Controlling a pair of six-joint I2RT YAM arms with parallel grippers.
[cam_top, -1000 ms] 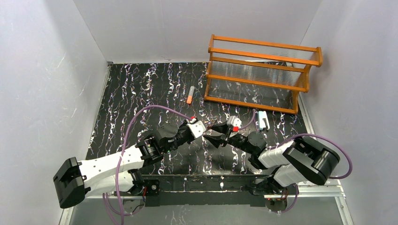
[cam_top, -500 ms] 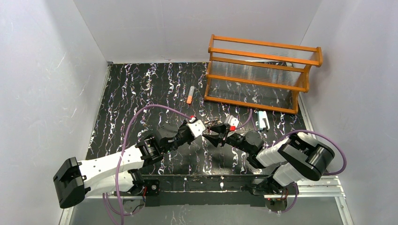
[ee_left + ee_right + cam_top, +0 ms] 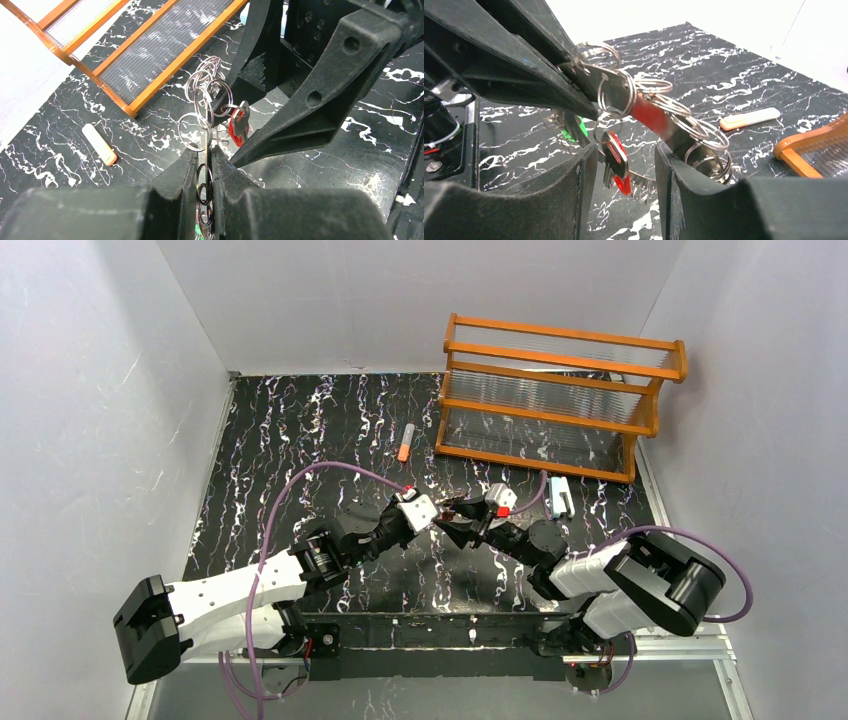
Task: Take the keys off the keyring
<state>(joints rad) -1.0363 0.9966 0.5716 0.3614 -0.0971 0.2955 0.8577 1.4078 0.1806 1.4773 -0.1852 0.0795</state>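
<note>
Left gripper clamped on keyring, right gripper half-open astride red key, orange rack behind

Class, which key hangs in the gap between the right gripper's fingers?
The red key: it dangles between the fingers of the right gripper, while the green key shows only as a sliver further back, under the left gripper.

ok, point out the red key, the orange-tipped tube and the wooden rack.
red key [image 3: 239, 129], left wrist view, on its red head.
orange-tipped tube [image 3: 99, 144], left wrist view, mid-body.
wooden rack [image 3: 548, 416], top external view, on a middle orange rail.
</note>
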